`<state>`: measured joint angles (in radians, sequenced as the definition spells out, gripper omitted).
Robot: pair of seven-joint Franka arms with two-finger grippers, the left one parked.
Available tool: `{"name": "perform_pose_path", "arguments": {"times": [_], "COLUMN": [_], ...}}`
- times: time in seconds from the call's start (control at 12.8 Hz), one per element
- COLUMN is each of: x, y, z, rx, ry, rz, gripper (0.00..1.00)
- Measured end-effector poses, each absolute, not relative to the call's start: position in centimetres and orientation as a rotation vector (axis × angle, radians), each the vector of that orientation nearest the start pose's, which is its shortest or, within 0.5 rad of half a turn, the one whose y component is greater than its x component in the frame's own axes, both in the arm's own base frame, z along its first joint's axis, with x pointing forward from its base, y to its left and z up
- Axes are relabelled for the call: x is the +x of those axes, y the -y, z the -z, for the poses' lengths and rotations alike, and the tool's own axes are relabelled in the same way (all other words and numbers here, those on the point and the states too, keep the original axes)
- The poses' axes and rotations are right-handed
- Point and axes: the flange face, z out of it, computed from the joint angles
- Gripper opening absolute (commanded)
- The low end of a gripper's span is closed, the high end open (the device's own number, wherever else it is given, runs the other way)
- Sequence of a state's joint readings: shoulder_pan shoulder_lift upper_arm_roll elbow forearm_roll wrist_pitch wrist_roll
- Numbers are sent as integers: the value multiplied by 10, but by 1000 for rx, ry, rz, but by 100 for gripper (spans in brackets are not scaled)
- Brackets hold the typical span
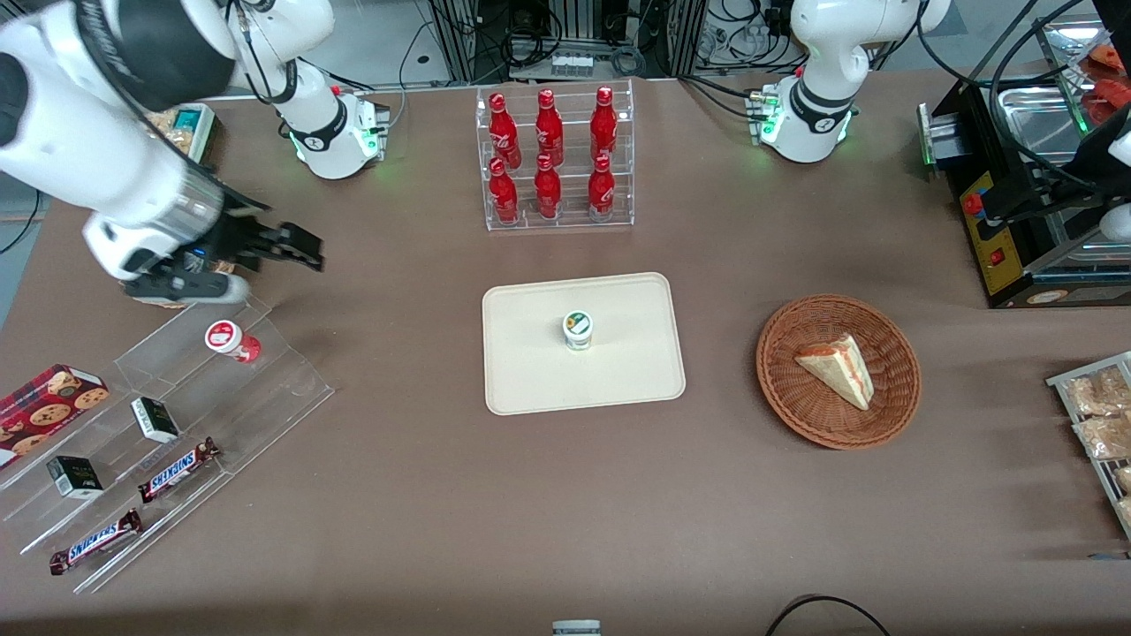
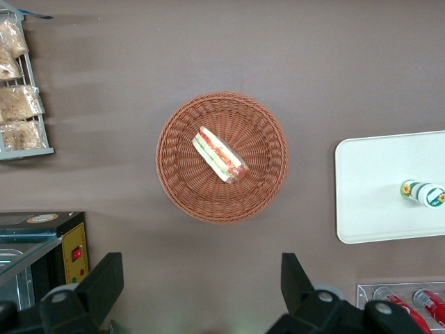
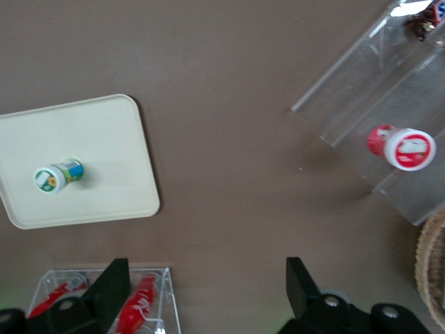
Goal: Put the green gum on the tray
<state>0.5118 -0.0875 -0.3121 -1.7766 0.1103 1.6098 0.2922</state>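
The jaws [image 1: 305,250] are held released and empty at upper left, since the green gum [image 1: 577,329] is already stood upright on the tray [image 1: 530,380].

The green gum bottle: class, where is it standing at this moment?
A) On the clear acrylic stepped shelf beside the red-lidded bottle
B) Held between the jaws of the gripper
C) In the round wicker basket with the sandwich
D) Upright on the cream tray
D: the green gum stands upright near the middle of the tray, while the gripper, jaws open and empty, is above the acrylic shelf toward the working arm's end.
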Motion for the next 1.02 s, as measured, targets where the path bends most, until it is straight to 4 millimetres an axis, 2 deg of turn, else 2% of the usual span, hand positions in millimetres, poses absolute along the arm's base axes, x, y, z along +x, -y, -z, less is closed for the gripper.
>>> {"name": "perform_pose_path", "arguments": {"times": [0.16, 0.47, 0.55, 1.02], "x": [508, 508, 508, 517], "y": [-74, -18, -10, -3], "z": [-582, -589, -590, -611], "rx": [-3036, -3052, -3055, -3079], "ry": [-150, -121, -124, -154], "rz": [-176, -143, -137, -64], "gripper": [100, 100, 100, 100]}}
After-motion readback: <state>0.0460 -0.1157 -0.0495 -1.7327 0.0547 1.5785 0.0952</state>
